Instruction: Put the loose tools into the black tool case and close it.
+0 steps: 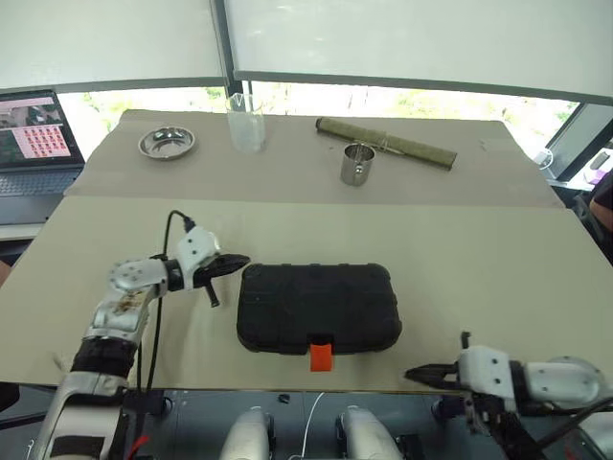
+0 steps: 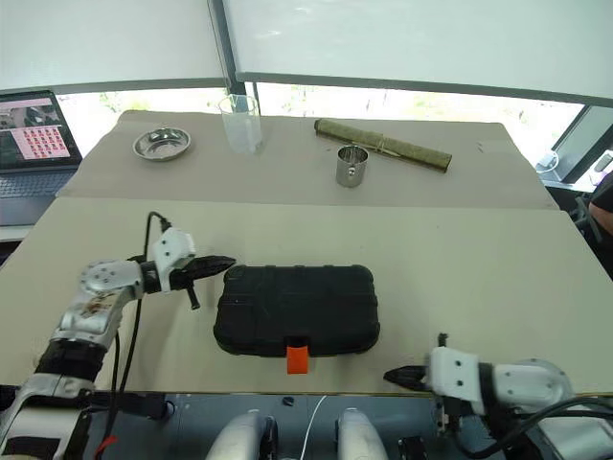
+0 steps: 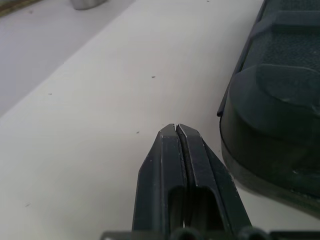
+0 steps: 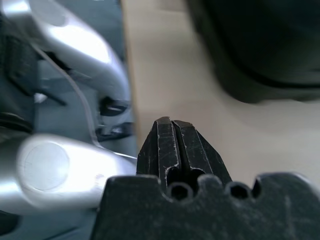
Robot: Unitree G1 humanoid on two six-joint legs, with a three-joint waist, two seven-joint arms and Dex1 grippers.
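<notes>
- Tabletop (image 1: 479, 278) covered in beige sheet, a second beige strip laid across the far part; seam runs left to right between them.
- Behind the tabletop: bright windows with white blinds drawn most of the way down. Open laptop (image 1: 34, 139) at far left, off the tabletop.
- Far strip, left to right: shallow steel dish (image 1: 168, 144), clear plastic cup (image 1: 246, 123), small steel mug (image 1: 356, 164), rolled olive mat (image 1: 385, 143) lying just behind the mug.
- Black tool case (image 1: 318, 309) sits near the middle of the near sheet, close to the near edge. Lid down. Long axis runs left to right, parallel to the near edge. Orange latch (image 1: 321, 356) on the near long side, pointing toward the robot.
- Left hand (image 1: 233, 262) just beside the case's far-left corner, tips aimed right at it; fingers pressed together, nothing between them. From the wrist view a small gap shows between tips and case.
- Right hand (image 1: 417, 374) at the near edge of the tabletop, right of the case and apart from it, pointing left; fingers pressed together, holding nothing.
</notes>
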